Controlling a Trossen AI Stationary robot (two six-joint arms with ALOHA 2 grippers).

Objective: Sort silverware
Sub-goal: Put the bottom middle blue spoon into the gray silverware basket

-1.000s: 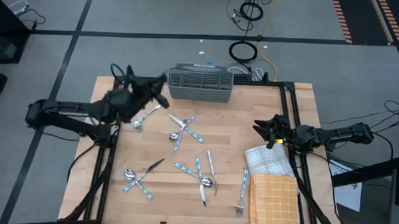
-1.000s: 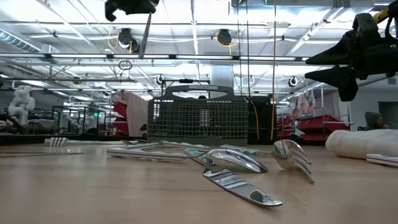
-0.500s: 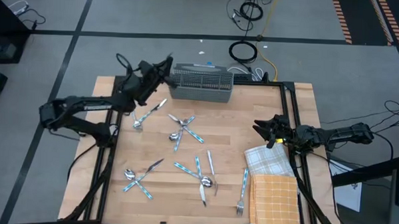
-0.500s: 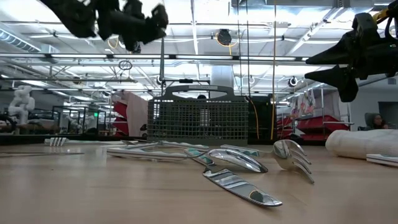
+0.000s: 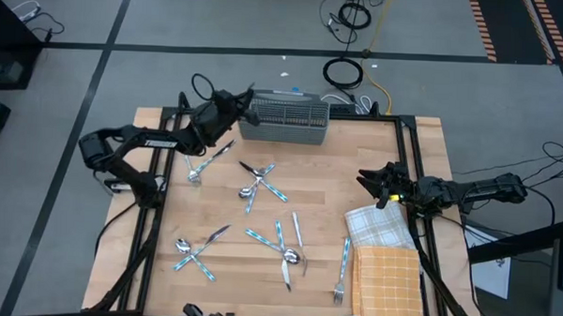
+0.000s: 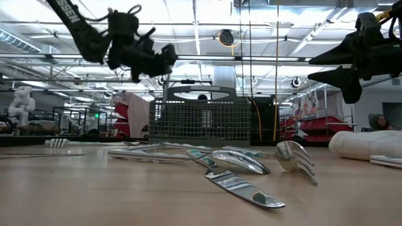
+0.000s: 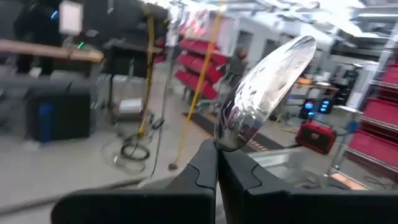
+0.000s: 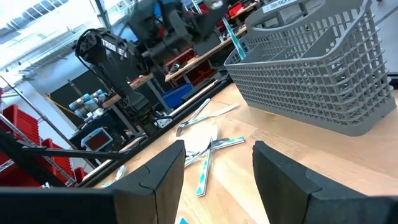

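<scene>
Spoon clamped in left pincer (beside caddy).

A light wooden table is carrying everything. Silverware is lying scattered across it in crossed clusters — 1 near the middle, 1 at the near left, another toward the near centre. A grey wire-mesh caddy is standing at the far edge, and 2 folded cloths — a checked one and an orange one — are resting at the right.
</scene>
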